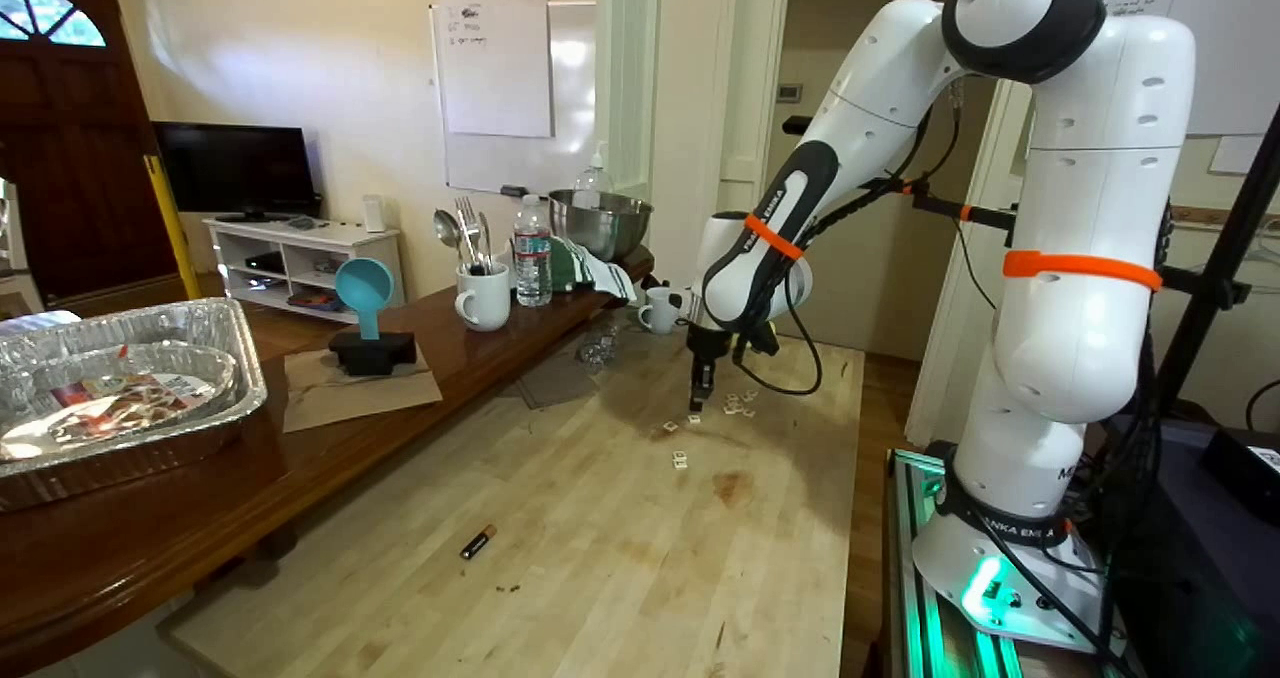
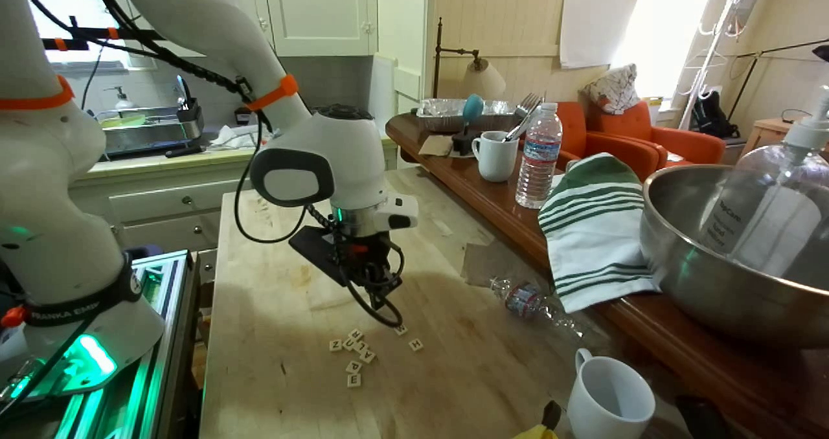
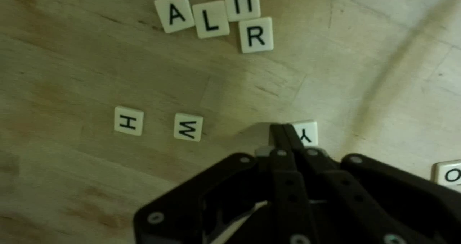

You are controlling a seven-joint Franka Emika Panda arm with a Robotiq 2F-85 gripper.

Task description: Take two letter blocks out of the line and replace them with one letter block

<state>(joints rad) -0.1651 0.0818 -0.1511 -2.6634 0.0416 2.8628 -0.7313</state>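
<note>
One Y tile (image 3: pixel 308 132) is the letter block nearest you now, face up just right of your gripper (image 3: pixel 283 126) in the wrist view, its left edge out of sight behind the fingers (image 3: pixel 278 138). And you're closed: fingers side by side, no gap showing, nothing visible between them. Whether they touch the Y, you can't tell. W tile (image 3: pixel 188 127) sits off to the left, H tile (image 3: pixel 128 120) beyond it, O tile (image 3: pixel 449 173) cut by the right edge; that loose row may be your line, though nothing settles it. So if Y is the pick, it looks like a lift, a spread and a shift right to straddle it; sweep right with the fingers together and you'd likely shove it. It's square, so no long axis to chase, just flat sides to match. Up top in that same view, A tile (image 3: pixel 175 12), L tile (image 3: pixel 211 19), U tile (image 3: pixel 242 3) and R tile (image 3: pixel 256 35) bunch together, well clear of you. In an exterior view you're low above the wooden tabletop (image 1: pixel 600 558), a pale tile (image 1: pixel 694 418) too small to read just below, a battery (image 1: pixel 478 542) well apart.
</note>
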